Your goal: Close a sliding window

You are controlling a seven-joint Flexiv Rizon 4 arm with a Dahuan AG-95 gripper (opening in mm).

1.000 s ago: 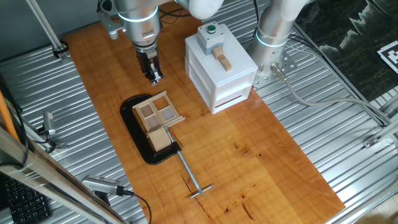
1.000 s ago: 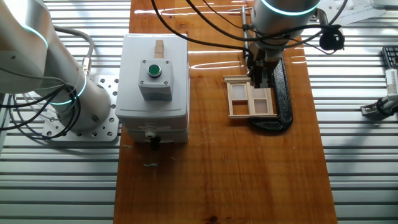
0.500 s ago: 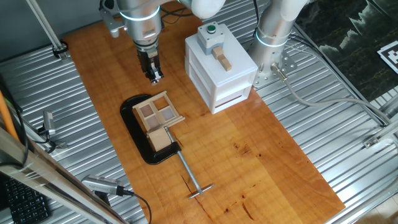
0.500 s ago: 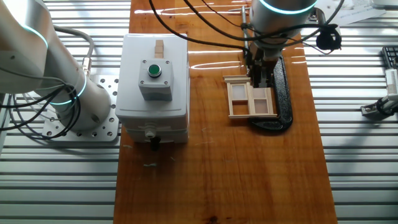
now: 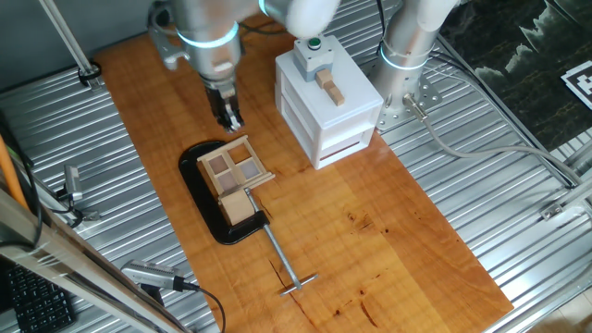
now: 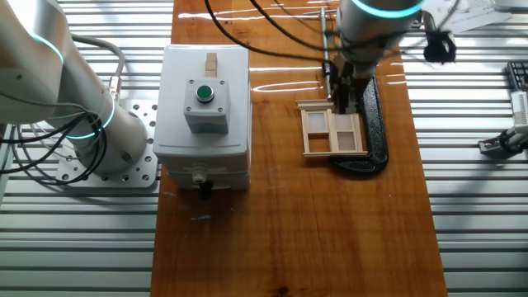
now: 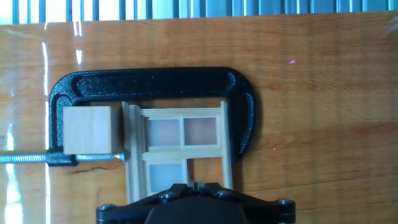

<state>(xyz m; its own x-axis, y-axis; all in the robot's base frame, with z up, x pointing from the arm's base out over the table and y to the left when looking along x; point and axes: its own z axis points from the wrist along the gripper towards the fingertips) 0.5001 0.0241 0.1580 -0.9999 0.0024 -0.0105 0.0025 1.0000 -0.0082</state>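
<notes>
Hand view: pincer [image 7: 196, 186] body covers the sliding window's [image 7: 180, 146] bottom edge; fingertips pressed together at the bottom edge, mostly cut off. C-clamp [image 7: 155, 87] screw runs off the left edge. One fixed view: arm above the window is motion-blurred. Other fixed view: pincer [image 6: 344, 106] overlaps the window's [image 6: 333, 132] top rail, contact unclear.

One fixed view looks down from high at the table's [image 5: 370, 231] long side, the window [image 5: 233, 171] toward 9 o'clock. The other fixed view looks from the opposite side, seemingly steeper. The hand view faces straight down, close, the window [image 7: 180, 149] at centre. All three share the window.
</notes>
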